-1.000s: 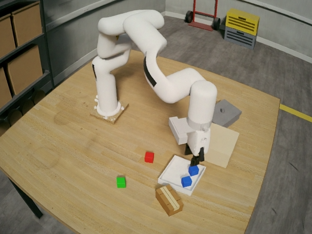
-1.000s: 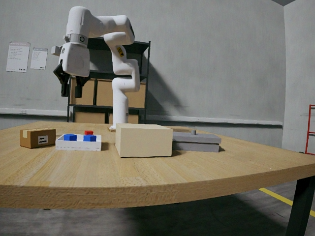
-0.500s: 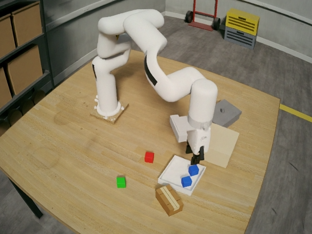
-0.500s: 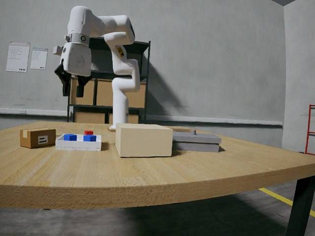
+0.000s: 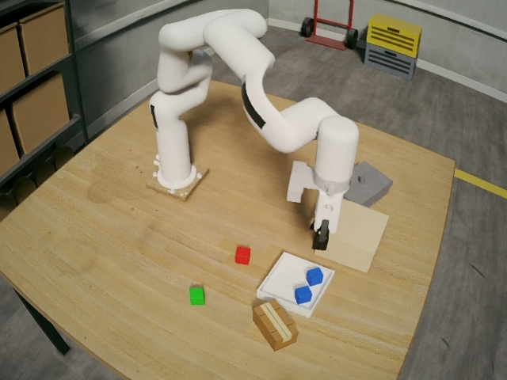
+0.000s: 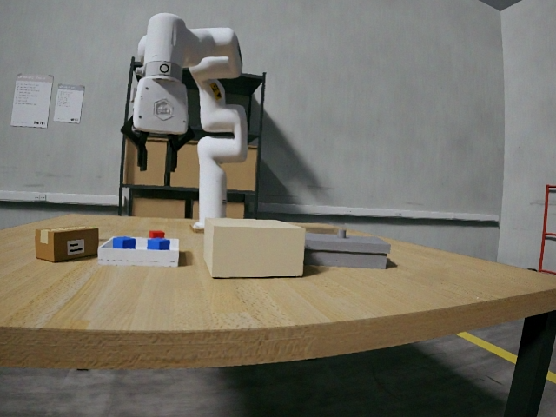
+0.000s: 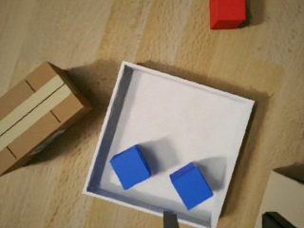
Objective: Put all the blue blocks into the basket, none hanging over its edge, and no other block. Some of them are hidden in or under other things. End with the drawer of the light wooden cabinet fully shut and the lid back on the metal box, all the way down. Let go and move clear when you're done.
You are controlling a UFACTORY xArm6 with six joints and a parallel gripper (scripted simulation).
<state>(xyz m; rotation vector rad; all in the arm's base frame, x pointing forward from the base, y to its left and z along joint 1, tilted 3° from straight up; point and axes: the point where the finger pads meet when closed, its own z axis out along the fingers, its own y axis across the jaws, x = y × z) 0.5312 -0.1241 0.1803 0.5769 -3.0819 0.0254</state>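
Exterior view shows the claw high up, its fingers partway apart with nothing between them. Both visible blue blocks, one nearer the cabinet and one nearer the carton, sit inside the basket, below and to the carton side of the claw; the light cabinet lies opposite. Withdrawal probably calls for lifting away from the basket. The lid looks seated; drawer closure can't be confirmed. The claw's hexagonal emblem and the carton's label are unreadable.

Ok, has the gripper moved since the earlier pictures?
Yes. In the exterior view, the gripper moved right, its fingers now before the shelf unit, with its left post no longer between them.
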